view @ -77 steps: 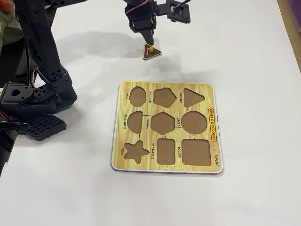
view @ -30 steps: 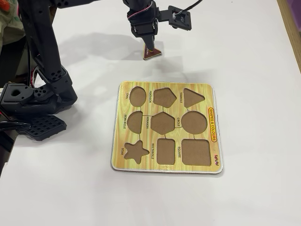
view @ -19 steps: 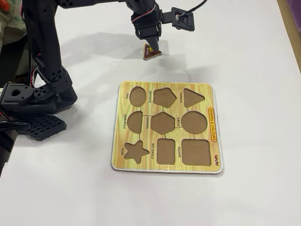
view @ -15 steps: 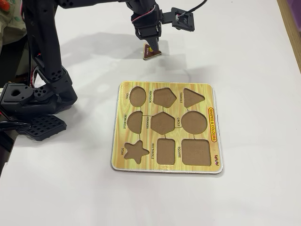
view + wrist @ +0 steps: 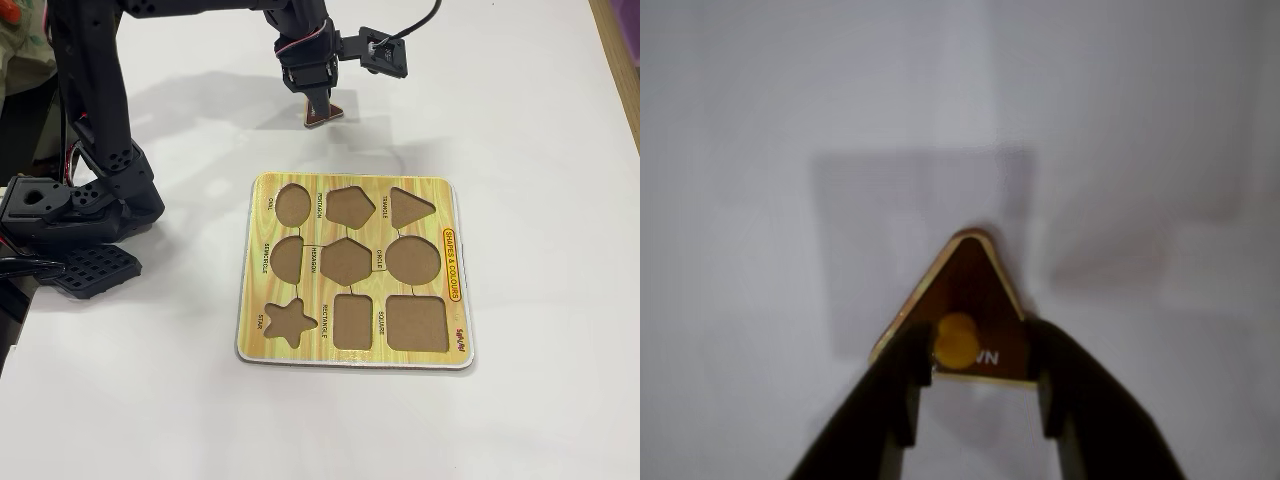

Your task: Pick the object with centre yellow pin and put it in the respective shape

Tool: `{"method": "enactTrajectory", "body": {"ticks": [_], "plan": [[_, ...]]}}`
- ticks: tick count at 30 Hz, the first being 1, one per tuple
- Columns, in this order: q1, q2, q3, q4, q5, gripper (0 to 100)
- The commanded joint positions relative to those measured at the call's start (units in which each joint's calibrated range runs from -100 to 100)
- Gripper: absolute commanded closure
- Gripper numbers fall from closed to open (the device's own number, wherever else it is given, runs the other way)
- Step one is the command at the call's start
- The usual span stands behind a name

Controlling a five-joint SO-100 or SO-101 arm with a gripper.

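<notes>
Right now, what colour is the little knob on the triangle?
Yellow. The knob sits on the dark-brown triangle piece; the wrist view shows it best.

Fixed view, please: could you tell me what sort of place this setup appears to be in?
Probably a hobby or lab tabletop for robot practice: a plain white table, a black arm whose gripper is down at a brown triangle piece, and a children's shape-sorting board with empty cut-outs.

wrist view blurred; lettering on triangle (image 5: 970, 300) partly covered by gripper (image 5: 978, 385) fingers. fixed view: triangle (image 5: 323, 117) mostly hidden under gripper (image 5: 315, 108), grip unclear.
</notes>
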Motion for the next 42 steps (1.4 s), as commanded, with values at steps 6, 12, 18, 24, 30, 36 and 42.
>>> {"method": "enactTrajectory", "body": {"ticks": [6,12,18,24,30,36,42], "plan": [[-0.4,-0.8,-0.7,-0.5,0.2,90],[-0.4,-0.7,-0.7,0.0,0.2,99],[-0.4,-0.7,-0.5,0.0,0.2,99],[-0.4,-0.7,-0.5,0.0,0.2,99],[-0.4,-1.0,0.6,0.0,0.2,99],[-0.5,-1.0,1.5,0.0,1.8,97],[-0.5,-0.8,1.5,-0.7,2.6,94]]}}
